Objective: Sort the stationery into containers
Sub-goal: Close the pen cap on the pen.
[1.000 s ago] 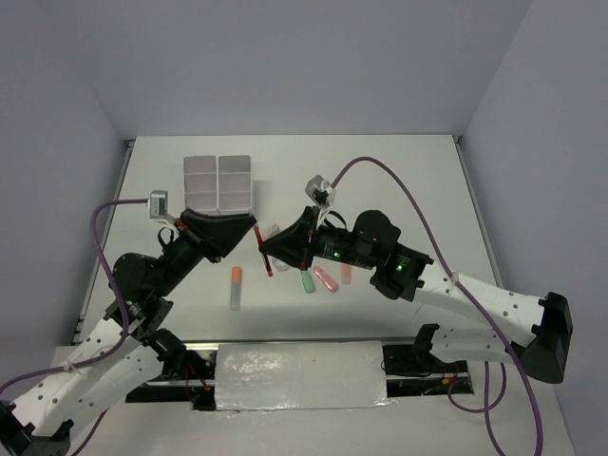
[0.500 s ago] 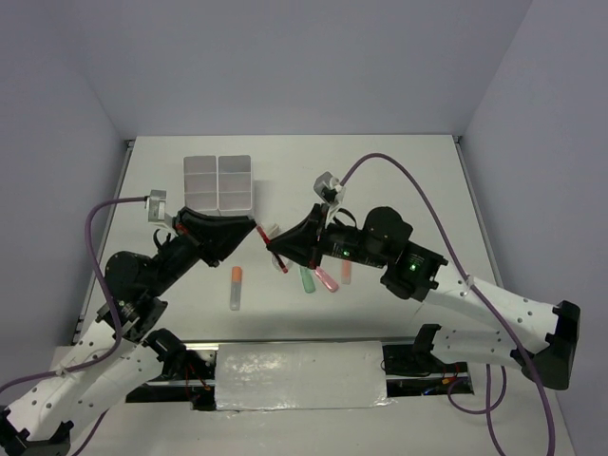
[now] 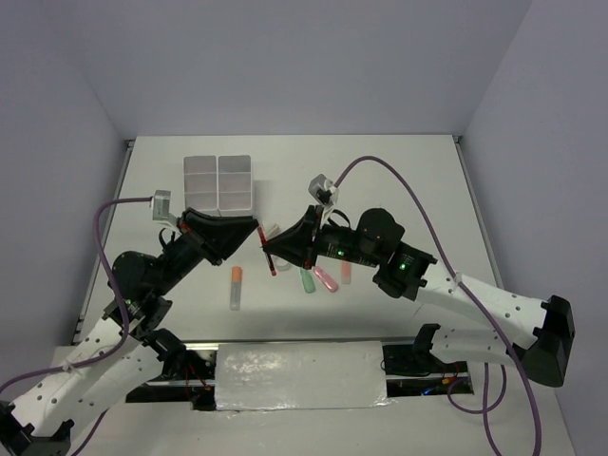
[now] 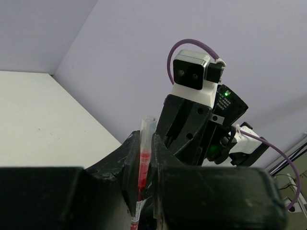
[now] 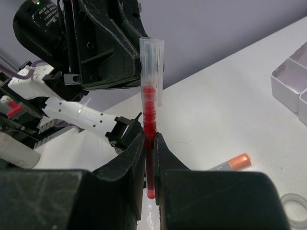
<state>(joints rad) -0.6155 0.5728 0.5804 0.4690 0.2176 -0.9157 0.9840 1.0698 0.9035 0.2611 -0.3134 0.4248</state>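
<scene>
Both claws meet in mid-air over the table. The left claw (image 3: 255,233) and the right claw (image 3: 270,251) are each pinched narrow on the same pen (image 3: 268,261), a red one with a clear cap.

From above, the pen's long axis runs roughly 12 to 6 o'clock, tipped a little toward 11 and 5. The left claw comes in from 8 o'clock and the right from 3 o'clock. In each wrist view the pen stands upright between that claw's fingers, cap end up. On the right side (image 5: 149,141) the grip sits on the red barrel below the cap.

The box (image 3: 218,182) lies at 11 o'clock from the pen, near but apart, on the left arm's side. I'd judge the right arm the carrier, so the left claw would have to let go first. Loose markers (image 3: 307,280) lie on the table at about 4 o'clock from the pen.
</scene>
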